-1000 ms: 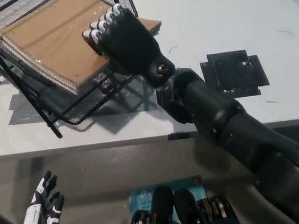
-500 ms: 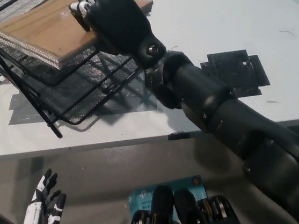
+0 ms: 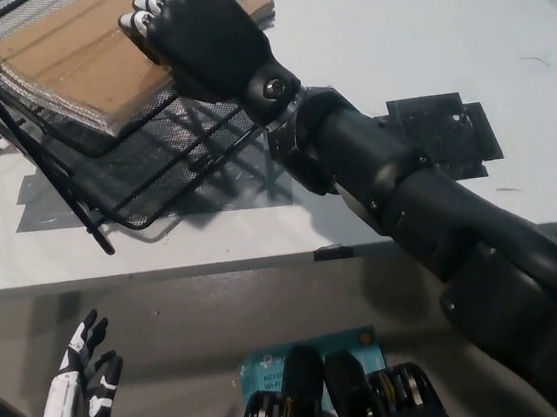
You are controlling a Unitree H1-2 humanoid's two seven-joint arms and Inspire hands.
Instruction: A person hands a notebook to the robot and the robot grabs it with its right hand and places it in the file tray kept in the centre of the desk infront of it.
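A brown-covered spiral notebook (image 3: 71, 61) lies tilted over the black mesh file tray (image 3: 143, 169) at the upper left of the white desk. My black right hand (image 3: 200, 34) reaches in from the lower right and is shut on the notebook's near right corner, fingers curled over its top. The notebook's far end reaches into the tray; its near edge sits above the tray's mesh floor. My white left hand (image 3: 84, 397) rests below the desk edge at the lower left, fingers spread, holding nothing.
A black tape patch (image 3: 446, 134) is stuck to the desk right of my arm. Grey tape (image 3: 41, 200) lies under the tray. The desk's front edge (image 3: 165, 273) runs across the middle of the picture.
My right hand has pushed the notebook up and to the left, deeper into the tray. The left hand has stayed where it was.
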